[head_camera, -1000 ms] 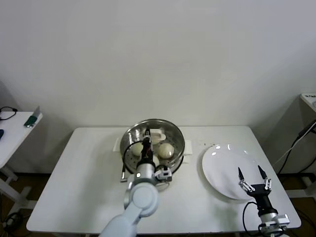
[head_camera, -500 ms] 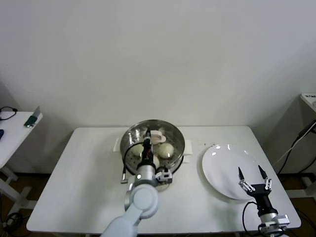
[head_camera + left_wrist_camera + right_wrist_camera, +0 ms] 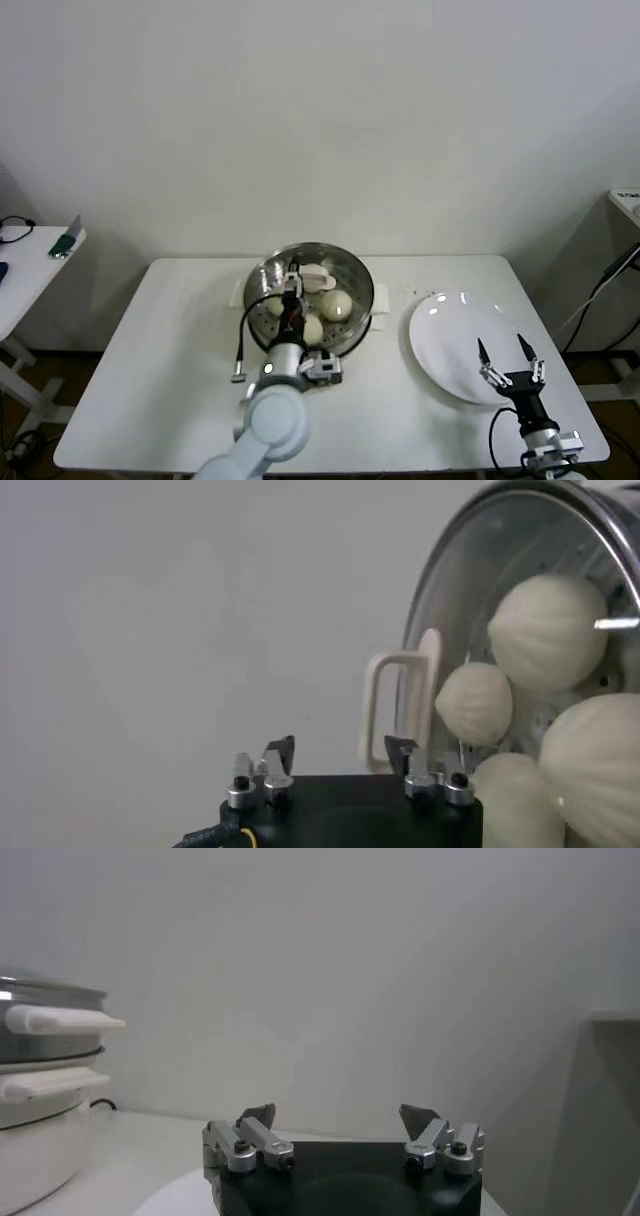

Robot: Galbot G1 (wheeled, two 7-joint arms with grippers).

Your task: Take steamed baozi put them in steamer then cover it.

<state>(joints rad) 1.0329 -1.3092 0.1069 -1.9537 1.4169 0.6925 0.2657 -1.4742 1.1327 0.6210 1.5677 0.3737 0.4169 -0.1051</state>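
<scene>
Since a second ago our left gripper has drawn back toward us and a little to our left, so that its wrist now sits over the near rim of the steamer instead of farther over the pot. Its fingers stand apart and hold nothing; in the left wrist view the two dark fingertips show with a clear gap between them, and the left gripper touches neither bun nor lid. Just beyond it we see the cover lying in place on top of the pot, its cream handle standing out toward the gripper. The steamed baozi lie inside the steamer; four show in the wrist view, close together. From the head we make out the cover over the steamer, with its handle above the buns, and baozi on the tray.

Our right gripper has scarcely shifted; it hovers over the near edge of the white plate, fingers spread wide and empty. The white table carries both the steamer and the plate, well apart.
</scene>
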